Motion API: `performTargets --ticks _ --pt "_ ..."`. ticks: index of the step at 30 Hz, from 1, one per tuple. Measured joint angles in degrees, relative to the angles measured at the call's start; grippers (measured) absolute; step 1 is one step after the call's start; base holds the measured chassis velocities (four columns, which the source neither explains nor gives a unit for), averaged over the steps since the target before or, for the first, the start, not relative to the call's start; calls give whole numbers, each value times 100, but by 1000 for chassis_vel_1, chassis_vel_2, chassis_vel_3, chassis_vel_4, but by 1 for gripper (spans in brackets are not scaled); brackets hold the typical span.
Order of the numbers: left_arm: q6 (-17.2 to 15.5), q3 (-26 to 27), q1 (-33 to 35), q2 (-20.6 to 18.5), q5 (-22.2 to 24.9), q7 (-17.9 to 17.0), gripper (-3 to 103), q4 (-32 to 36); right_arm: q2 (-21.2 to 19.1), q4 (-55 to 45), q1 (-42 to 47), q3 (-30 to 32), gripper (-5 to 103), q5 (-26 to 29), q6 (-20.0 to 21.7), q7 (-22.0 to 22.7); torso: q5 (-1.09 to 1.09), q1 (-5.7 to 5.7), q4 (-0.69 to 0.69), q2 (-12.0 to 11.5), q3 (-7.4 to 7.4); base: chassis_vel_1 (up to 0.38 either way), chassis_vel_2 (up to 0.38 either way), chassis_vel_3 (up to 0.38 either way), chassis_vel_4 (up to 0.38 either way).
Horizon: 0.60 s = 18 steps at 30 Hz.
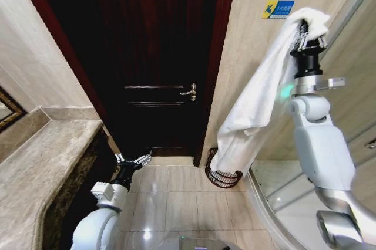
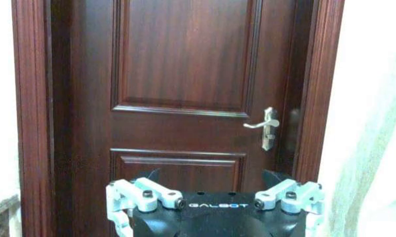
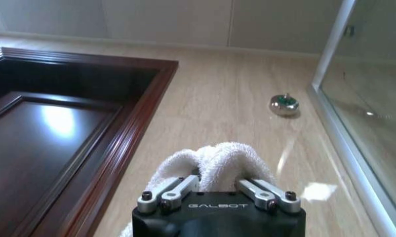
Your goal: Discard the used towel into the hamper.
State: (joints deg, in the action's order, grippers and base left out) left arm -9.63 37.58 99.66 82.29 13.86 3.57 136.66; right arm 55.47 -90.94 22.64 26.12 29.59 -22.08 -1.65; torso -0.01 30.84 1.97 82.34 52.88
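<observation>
A white towel (image 1: pixel 258 103) hangs from my right gripper (image 1: pixel 309 34), which is raised high by the wall at the right and shut on the towel's top end. In the right wrist view the towel (image 3: pixel 217 160) bunches between the fingers. Its lower end drapes down into the hamper (image 1: pixel 222 175), a dark openwork basket on the floor beside the door frame. My left gripper (image 1: pixel 133 160) is held low at the left, open, with nothing in it. The left wrist view shows the same gripper (image 2: pixel 215 200) facing the door.
A dark wooden door (image 1: pixel 158 56) with a metal handle (image 1: pixel 190 91) is straight ahead. A stone counter (image 1: pixel 41 168) runs along the left. A glass shower enclosure (image 1: pixel 346 132) and its curved base stand at the right. Tiled floor (image 1: pixel 170 197) lies between.
</observation>
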Motion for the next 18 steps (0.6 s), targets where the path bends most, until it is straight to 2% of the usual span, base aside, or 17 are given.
performTargets --ticks 9,14,18 --pt "0 0 0 0 0 0 100 0 175 605 -770 -218 8 -97 -157 -87 0 0 2 0 0 0 0 0 0" --pt "0 0 0 0 0 0 100 0 191 686 -733 -186 8 -114 -172 -117 -2 0 1 0 -1 0 0 0 0" --pt "0 0 0 0 0 0 100 0 225 806 -439 -77 8 -173 -273 -170 4 0 0 0 0 0 0 0 0"
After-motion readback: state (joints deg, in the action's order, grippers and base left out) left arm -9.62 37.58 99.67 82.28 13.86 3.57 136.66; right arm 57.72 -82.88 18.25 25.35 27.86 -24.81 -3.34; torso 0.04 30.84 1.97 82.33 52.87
